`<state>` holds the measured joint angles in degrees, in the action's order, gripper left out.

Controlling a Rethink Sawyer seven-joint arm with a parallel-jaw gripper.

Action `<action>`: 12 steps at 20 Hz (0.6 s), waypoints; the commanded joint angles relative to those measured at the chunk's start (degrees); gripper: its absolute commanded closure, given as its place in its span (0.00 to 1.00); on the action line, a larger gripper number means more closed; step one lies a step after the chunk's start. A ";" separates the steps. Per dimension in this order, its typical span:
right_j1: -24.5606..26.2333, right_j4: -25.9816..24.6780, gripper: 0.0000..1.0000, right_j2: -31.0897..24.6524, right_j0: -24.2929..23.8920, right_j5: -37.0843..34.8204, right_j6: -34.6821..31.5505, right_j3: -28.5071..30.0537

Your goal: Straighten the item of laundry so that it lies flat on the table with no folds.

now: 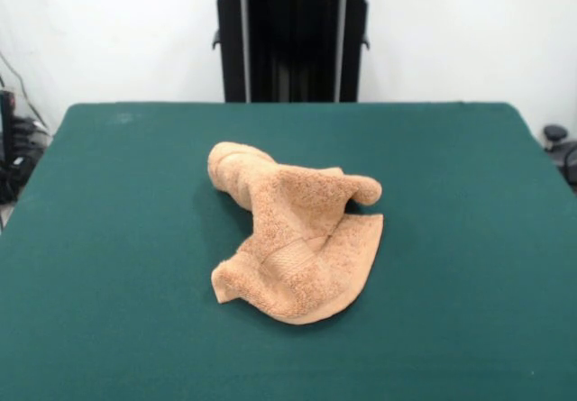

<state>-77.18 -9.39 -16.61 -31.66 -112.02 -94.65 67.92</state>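
An orange-tan terry-cloth towel [293, 230] lies crumpled near the middle of the dark green table [108, 239]. It is bunched into a rolled fold at its far left end, with another rolled fold sticking out to the right. Its near part spreads flatter, with a woven band showing near the near left edge, which curls up. No gripper or arm shows in the front view.
The robot's black pedestal [293, 41] stands behind the table's far edge, with a white wall behind it. Cables and dark gear [13, 140] sit off the table's left side, and a dark object [559, 144] off its right side.
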 commanded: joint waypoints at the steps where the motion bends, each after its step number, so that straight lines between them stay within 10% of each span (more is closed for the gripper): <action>1: 1.52 -0.20 0.00 -7.62 -0.12 -5.08 20.82 4.54; 12: 4.95 3.67 0.00 -8.29 0.79 -2.78 18.20 4.89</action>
<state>-76.73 -7.78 -18.91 -32.44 -112.61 -86.99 67.84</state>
